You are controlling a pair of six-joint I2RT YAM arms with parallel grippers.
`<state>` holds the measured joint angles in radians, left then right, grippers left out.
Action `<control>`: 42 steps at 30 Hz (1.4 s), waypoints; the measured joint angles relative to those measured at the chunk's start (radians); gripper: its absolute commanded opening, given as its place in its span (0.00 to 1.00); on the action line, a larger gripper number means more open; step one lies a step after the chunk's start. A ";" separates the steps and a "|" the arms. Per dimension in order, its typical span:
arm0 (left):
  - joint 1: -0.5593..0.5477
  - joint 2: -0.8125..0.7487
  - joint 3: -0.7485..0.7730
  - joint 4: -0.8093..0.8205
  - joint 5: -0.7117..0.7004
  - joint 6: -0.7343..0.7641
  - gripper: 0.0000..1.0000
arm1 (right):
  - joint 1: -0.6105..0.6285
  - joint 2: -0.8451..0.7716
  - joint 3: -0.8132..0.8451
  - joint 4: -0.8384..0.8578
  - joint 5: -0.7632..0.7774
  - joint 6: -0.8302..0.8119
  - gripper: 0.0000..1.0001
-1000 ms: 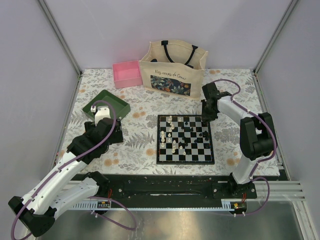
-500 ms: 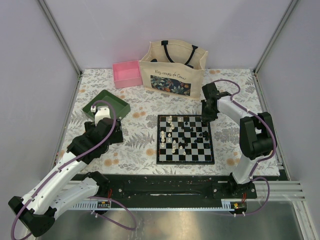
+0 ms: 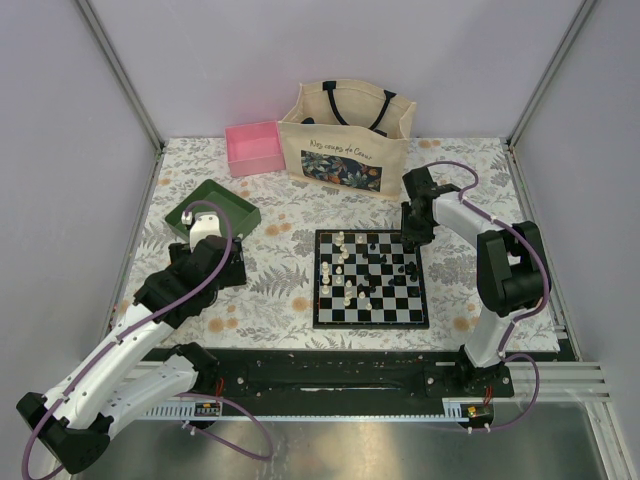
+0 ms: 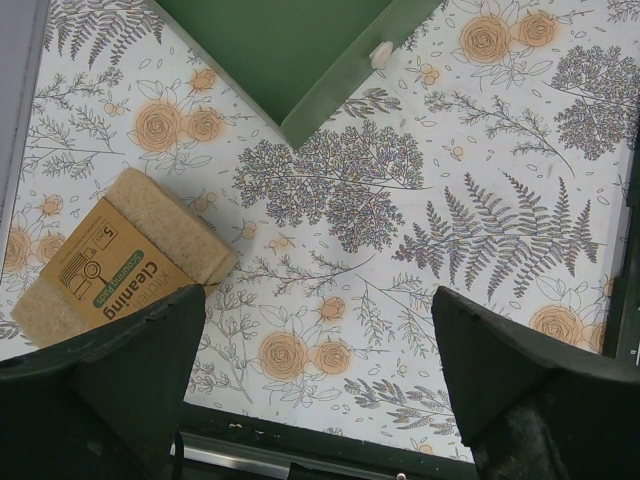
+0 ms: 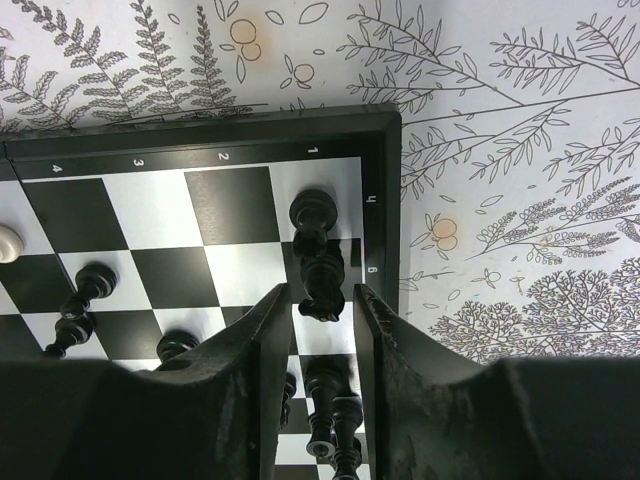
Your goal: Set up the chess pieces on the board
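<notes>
Plainly the step in hand is seating one black piece [image 5: 321, 278] on the board [image 3: 370, 323], in the edge file at its far right corner; the right gripper [image 5: 320, 292] hangs over that square with its jaws a little apart, one on each side of the piece, and a sliver of gap shows on both sides, so it seems not to be pinching. A corner piece [image 5: 313, 212] stands just beyond, and more black ones crowd the next squares toward the wrist. To do this well, the jaws should widen evenly and only a little further, then the arm should rise straight up; any sideways drift would likely clip the piece or its neighbours. Whether the piece sits square and upright cannot be told from this angle. The other pieces [image 3: 340, 242] lie scattered over the board, far from ranked. The left gripper [image 4: 318, 320] hovers wide apart over the cloth [image 4: 420, 120], near a sponge [image 4: 110, 265] and a green tray [image 4: 300, 50], holding nothing.
</notes>
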<state>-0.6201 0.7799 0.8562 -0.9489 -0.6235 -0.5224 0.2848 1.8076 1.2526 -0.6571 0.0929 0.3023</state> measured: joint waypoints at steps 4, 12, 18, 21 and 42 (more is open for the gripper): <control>0.000 0.000 0.000 0.000 0.000 0.000 0.99 | 0.000 0.000 0.001 -0.011 -0.003 0.000 0.44; 0.000 0.000 0.000 0.000 0.000 0.000 0.99 | 0.000 -0.058 0.005 -0.042 -0.012 0.000 0.53; 0.000 0.000 0.000 0.000 0.000 0.000 0.99 | 0.011 -0.153 0.012 -0.043 -0.034 0.007 0.54; 0.001 0.000 0.000 0.000 0.003 0.002 0.99 | 0.035 -0.158 0.013 -0.043 -0.035 0.010 0.55; 0.005 -0.002 0.000 0.000 0.011 0.003 0.99 | 0.190 -0.022 0.069 -0.052 -0.060 0.034 0.53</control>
<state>-0.6151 0.7780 0.8562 -0.9485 -0.6128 -0.5198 0.4744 1.7855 1.3216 -0.7090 0.0334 0.3359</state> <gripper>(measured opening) 0.988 0.535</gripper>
